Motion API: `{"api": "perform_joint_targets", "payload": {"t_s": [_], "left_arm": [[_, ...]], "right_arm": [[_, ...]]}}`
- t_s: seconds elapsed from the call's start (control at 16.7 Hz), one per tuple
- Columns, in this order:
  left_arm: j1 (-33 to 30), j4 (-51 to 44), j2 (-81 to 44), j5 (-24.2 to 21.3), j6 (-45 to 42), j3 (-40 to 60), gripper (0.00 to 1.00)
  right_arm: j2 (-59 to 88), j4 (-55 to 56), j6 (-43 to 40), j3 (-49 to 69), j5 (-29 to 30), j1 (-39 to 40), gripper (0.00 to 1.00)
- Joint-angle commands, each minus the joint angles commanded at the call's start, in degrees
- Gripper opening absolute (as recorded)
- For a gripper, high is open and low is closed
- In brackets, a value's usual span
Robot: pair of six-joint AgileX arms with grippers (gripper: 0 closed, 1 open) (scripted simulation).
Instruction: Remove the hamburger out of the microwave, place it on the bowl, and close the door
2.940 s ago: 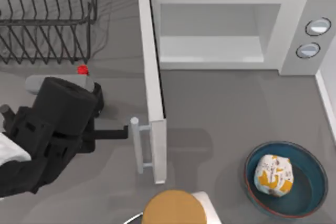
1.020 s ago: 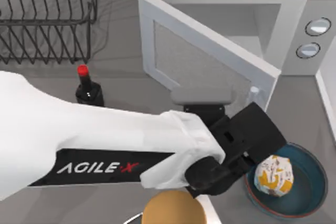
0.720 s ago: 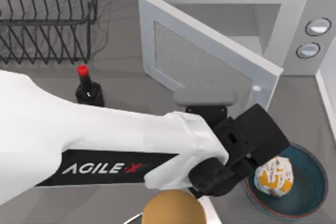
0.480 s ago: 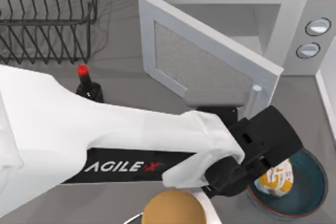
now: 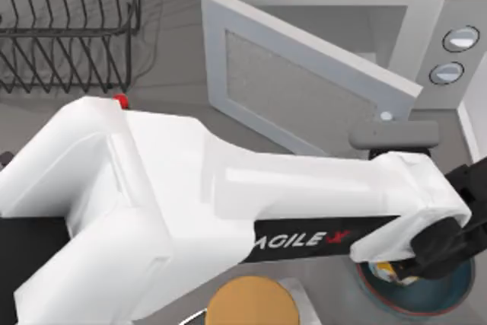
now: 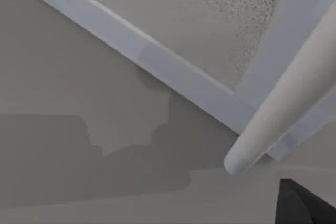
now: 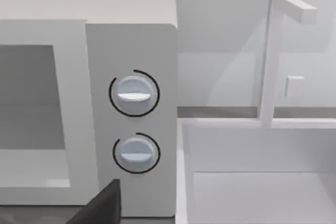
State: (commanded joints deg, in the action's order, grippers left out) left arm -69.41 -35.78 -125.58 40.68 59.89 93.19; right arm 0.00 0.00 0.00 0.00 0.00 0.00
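Now | left arm (image 5: 228,203) stretches across before the microwave (image 5: 426,43) | its claw's opening: cannot tell | door (image 5: 304,89) half-shut | hamburger (image 5: 392,270) in bowl (image 5: 426,302), near microwave's front.

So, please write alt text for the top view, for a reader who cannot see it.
The white left arm reaches across the grey table to the tall white mesh-window door of the large white microwave, which stands partly open. Under its black wrist lies the wide blue-teal bowl with the paper-wrapped hamburger.
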Motion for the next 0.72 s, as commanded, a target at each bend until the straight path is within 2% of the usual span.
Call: {"api": "perform_joint_targets", "payload": {"t_s": [0.42, 0.72], "left_arm": [[0.06, -1.00, -1.43, -0.04, 0.33, 2.09, 0.00], [6.62, 1.49, -7.69, -2.92, -7.78, 11.12, 0.00]], "right_arm": [[0.00, 0.00, 0.00, 0.00, 0.00, 0.00, 1.00], [0.00, 0.00, 0.00, 0.00, 0.00, 0.00, 1.00]]}}
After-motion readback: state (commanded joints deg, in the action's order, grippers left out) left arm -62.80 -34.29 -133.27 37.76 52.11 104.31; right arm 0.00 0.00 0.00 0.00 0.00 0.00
